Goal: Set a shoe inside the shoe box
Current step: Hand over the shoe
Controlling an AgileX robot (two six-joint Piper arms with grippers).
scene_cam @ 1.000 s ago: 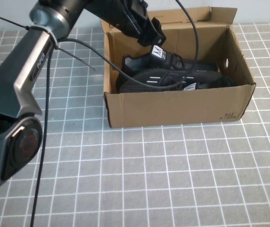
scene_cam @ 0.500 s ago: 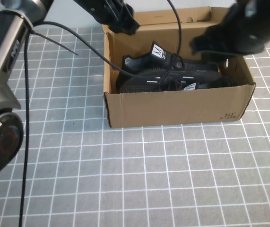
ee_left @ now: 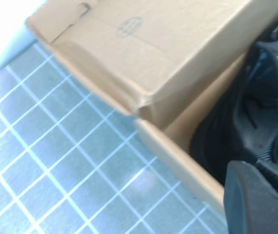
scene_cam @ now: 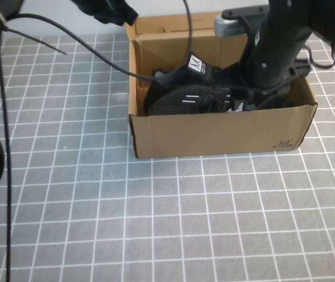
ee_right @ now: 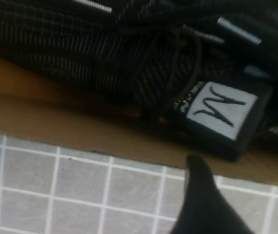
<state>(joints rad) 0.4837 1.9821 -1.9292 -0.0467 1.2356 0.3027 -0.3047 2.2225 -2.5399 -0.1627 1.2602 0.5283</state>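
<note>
The box sits open on the grid-patterned desk, lid flap up at its far side. Two black sneakers lie inside it, side by side. The shoe lies along the box's near wall, white dashes on its side showing, its heel end hidden under the right arm. The twin lies behind it toward the far wall, white tongue label up. The right arm reaches down into the box over its right half, covering the shoes there. The right claw is at the box's near wall, just above the rim, one dark finger showing against the desk outside the box; it is partly open. In the right wrist view a white tongue label and laces lie just inside the near wall. The left claw hangs above the box's far left corner, outside the box, touching nothing; it is shut, and only one dark tip shows in the left wrist view next to the corner of the box and the black mesh inside. A black cable trails from the left arm to the box's left wall.
</note>
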